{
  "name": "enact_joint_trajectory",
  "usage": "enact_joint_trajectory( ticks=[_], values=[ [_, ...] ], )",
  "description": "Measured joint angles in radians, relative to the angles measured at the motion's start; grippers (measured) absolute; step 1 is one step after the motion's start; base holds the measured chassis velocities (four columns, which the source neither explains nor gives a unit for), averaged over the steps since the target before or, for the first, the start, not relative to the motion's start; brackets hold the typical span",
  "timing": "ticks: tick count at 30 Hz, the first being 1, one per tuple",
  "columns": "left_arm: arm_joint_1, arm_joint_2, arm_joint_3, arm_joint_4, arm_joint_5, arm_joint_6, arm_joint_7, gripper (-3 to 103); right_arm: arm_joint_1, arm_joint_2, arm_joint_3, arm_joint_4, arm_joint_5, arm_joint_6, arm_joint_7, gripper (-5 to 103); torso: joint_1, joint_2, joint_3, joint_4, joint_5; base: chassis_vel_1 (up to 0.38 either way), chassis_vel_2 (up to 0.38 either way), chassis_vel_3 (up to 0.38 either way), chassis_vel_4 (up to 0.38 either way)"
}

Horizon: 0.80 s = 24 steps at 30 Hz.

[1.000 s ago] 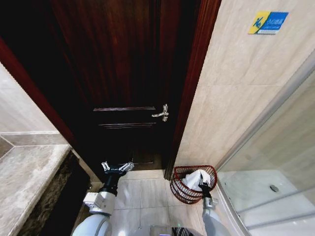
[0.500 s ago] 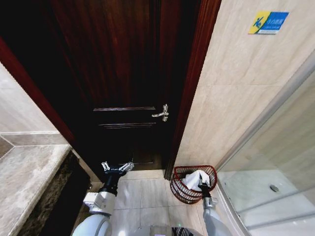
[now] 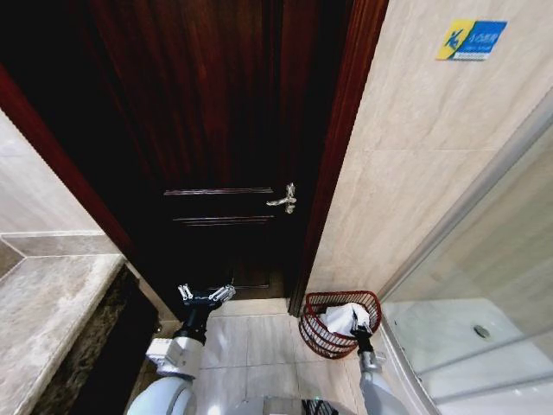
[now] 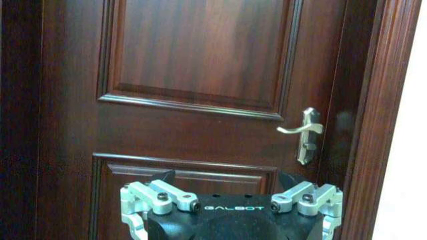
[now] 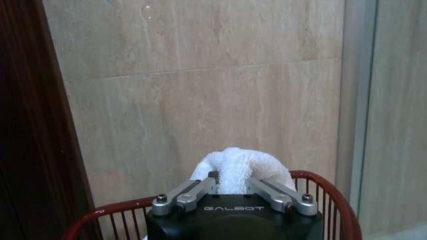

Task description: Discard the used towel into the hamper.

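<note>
Black gripper bodies stamped GALBOT in pale letters: left gripper [image 4: 233, 210], right gripper [image 5: 233, 192]. Silver finger linkages with dark screw heads. Pale grey rounded arm casings.

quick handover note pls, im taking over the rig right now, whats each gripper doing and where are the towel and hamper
Right gripper: over the hamper, fingers closed on the white towel.
Left gripper: open, empty, parked in front of the dark wooden door.
Hamper: on the tiled floor in the corner between the door frame and the beige wall, beside the glass shower panel.
Towel: bunched inside the hamper's rim, its top poking above it.
Done: towel carried to the hamper and lowered into it.
Left: release the towel and pull the right arm clear.
</note>
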Motion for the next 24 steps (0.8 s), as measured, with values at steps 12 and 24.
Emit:
enact_joint_trajectory(
  ticks=[12,24],
  values=[
    [0.0,0.0,0.0,0.0,0.0,0.0,0.0,100,-0.001,-0.009,-0.001,-0.026,-0.014,0.0,0.022,6,0.0,0.0,0.0,0.0,-0.0001,-0.027,0.023,0.022,-0.027],
    [0.0,0.0,0.0,0.0,0.0,0.0,0.0,100,-0.032,-0.002,-0.011,-0.014,-0.011,0.0,-0.027,6,0.0,0.0,0.0,0.0001,-0.0001,-0.066,0.071,0.069,-0.064]
  ],
)
